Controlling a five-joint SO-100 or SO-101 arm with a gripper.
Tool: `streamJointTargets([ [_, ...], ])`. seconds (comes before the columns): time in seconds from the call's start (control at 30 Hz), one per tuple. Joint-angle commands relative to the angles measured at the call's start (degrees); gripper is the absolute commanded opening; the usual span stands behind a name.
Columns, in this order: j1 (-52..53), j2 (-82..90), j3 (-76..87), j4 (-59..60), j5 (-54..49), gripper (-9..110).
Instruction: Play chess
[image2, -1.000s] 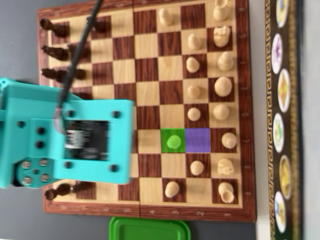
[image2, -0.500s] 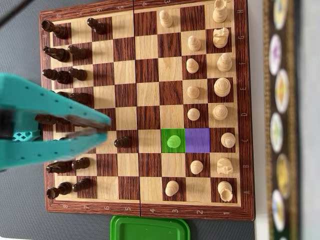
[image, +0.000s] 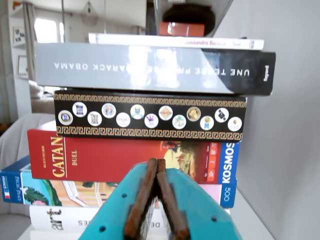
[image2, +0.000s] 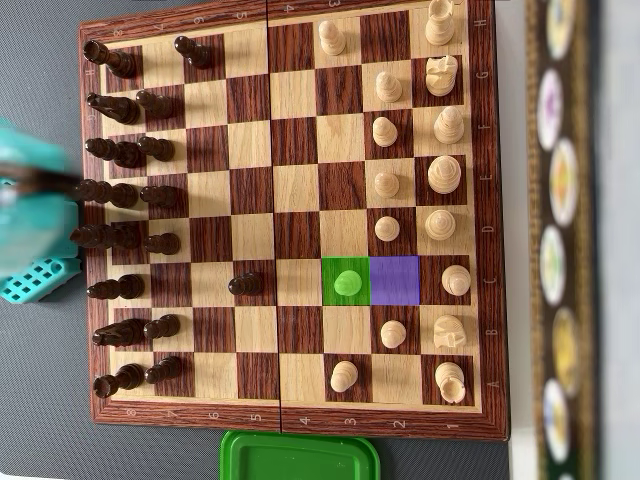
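The wooden chessboard (image2: 290, 420) fills the overhead view, with dark pieces in ranks at its left and light pieces at its right. One dark pawn (image2: 243, 284) stands forward, alone. A pawn tinted green (image2: 347, 282) sits on a green-marked square, beside an empty purple-marked square (image2: 395, 280). My teal arm (image2: 30, 230) is a blur at the left edge, off the board's squares. In the wrist view my gripper (image: 154, 164) points at a stack of books, its brown pads (image: 142, 195) meeting at the tips with nothing between them.
A green plastic lid (image2: 300, 458) lies just below the board. A stack of books and game boxes stands along the board's right side (image2: 555, 240). The wrist view shows the red Catan box (image: 100, 160) and a black box with medallions (image: 150, 116).
The arm has pulled back leftward from above the board's left half to the left edge, uncovering the dark pieces. No chess piece has shifted.
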Motion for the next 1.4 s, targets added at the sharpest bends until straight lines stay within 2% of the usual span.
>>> streamJointTargets([
  [0.0,-0.2,4.2,2.1,-6.2,0.1,0],
  [0.17,-0.2,10.1,7.1,-14.3,0.0,0],
  [0.37,-0.1,14.7,8.3,-17.9,0.0,0],
  [0.57,-0.2,14.5,10.1,-31.1,-4.9,0],
  [0.83,-0.2,14.5,15.2,-51.8,-4.6,0],
  [1.13,-0.2,14.5,17.1,-66.4,-5.2,0],
  [1.37,-0.2,14.5,17.1,-72.6,-5.1,0],
])
